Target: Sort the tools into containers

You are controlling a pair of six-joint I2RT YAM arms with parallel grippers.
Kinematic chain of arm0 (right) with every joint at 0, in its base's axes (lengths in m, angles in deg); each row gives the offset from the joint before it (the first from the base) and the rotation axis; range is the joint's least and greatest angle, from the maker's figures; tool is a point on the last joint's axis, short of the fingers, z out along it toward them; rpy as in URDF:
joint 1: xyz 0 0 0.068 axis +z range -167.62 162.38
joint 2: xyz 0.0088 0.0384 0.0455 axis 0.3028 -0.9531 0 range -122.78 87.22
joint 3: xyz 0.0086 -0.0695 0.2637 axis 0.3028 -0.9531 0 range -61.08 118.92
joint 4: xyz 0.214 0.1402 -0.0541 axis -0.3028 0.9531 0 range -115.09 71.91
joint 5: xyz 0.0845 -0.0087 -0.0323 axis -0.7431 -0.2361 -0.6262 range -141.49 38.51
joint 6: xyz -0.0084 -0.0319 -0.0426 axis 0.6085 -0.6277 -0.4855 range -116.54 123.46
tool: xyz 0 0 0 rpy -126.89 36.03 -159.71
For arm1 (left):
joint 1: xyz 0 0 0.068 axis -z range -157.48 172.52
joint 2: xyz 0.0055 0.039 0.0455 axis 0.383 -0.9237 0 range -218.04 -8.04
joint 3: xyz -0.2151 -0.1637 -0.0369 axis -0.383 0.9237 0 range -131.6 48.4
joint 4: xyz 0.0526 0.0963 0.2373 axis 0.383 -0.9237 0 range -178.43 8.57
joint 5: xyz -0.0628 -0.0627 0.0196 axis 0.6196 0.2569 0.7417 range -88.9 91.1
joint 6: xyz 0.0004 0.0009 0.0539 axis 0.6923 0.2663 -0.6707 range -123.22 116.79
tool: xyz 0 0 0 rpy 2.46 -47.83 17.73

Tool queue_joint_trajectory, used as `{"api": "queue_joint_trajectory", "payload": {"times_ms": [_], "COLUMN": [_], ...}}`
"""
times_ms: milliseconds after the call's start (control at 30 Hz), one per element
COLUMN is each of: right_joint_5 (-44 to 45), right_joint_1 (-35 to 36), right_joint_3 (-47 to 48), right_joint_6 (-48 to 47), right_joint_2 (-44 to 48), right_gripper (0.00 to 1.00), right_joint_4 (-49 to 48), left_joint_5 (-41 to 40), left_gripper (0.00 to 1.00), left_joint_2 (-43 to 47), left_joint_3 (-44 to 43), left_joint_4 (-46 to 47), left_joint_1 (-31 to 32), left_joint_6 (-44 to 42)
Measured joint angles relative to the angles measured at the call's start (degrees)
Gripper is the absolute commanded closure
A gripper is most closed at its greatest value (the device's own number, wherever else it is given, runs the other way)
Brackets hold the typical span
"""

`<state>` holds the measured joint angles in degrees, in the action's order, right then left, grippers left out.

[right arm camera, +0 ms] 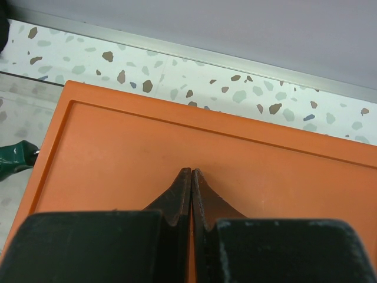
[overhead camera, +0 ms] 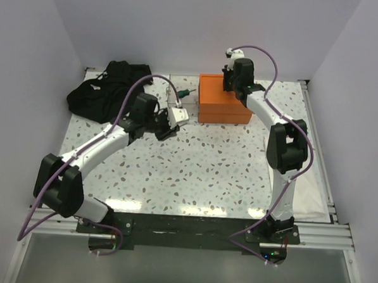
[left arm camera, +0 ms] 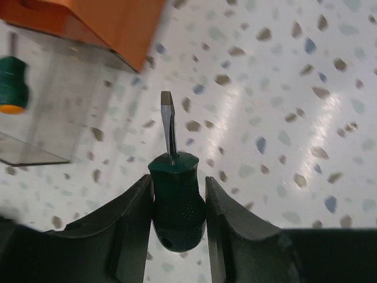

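Left end effector (left arm camera: pixel 178 190) grips green stubby screwdriver (left arm camera: pixel 177 206): pick step.
Likely next: carry to clear bin (left arm camera: pixel 53 124), release; right end effector (right arm camera: pixel 192 177) closed, empty.

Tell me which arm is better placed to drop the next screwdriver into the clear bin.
Left. The left fingers grip a green stubby screwdriver right beside the clear bin; the right fingers are shut, empty, over the orange box.

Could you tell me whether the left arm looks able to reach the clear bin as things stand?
Probably yes: the left gripper, holding a green screwdriver, is close to the clear bin, and only bare table lies between them.
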<state>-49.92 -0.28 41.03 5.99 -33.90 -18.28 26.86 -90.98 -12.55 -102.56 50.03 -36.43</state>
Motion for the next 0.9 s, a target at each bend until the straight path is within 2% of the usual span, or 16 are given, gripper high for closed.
{"api": "queue_joint_trajectory", "payload": {"times_ms": [133, 333, 433, 467, 500, 667, 767, 900], "right_joint_5": [0.00, 0.02, 0.02, 0.02, 0.04, 0.07, 0.07, 0.11], "right_joint_1": [0.00, 0.00, 0.00, 0.00, 0.00, 0.00, 0.00, -0.04], "right_joint_3": [-0.13, -0.61, -0.94, -1.03, -1.18, -1.75, -1.86, -1.86], "right_joint_6": [-0.04, -0.22, -0.24, -0.26, -0.31, -0.63, -0.68, -0.72], "right_joint_2": [0.07, 0.33, 0.46, 0.52, 0.59, 0.98, 1.14, 1.18], "right_gripper": [0.99, 0.99, 0.99, 0.99, 0.99, 0.98, 0.98, 0.99], "right_joint_4": [-0.09, -0.55, -0.79, -0.87, -0.98, -1.11, -1.01, -0.92], "left_joint_5": [-3.06, -8.74, -11.19, -11.87, -12.44, -13.05, -12.92, -12.96], "left_gripper": [1.00, 0.99, 0.82, 0.69, 0.63, 0.40, 0.33, 0.32], "left_joint_2": [-1.88, -15.30, -21.31, -23.87, -25.97, -31.67, -31.85, -31.54], "left_joint_3": [-4.42, -18.88, -23.87, -26.14, -27.93, -32.04, -32.15, -32.72], "left_joint_4": [12.59, 21.88, 22.23, 21.18, 20.44, 14.99, 13.31, 13.53], "left_joint_1": [-1.62, -1.62, -1.62, -1.62, -1.62, -1.64, -1.64, -1.75], "left_joint_6": [4.28, 8.02, 8.61, 8.68, 8.70, 8.98, 9.22, 9.88]}}
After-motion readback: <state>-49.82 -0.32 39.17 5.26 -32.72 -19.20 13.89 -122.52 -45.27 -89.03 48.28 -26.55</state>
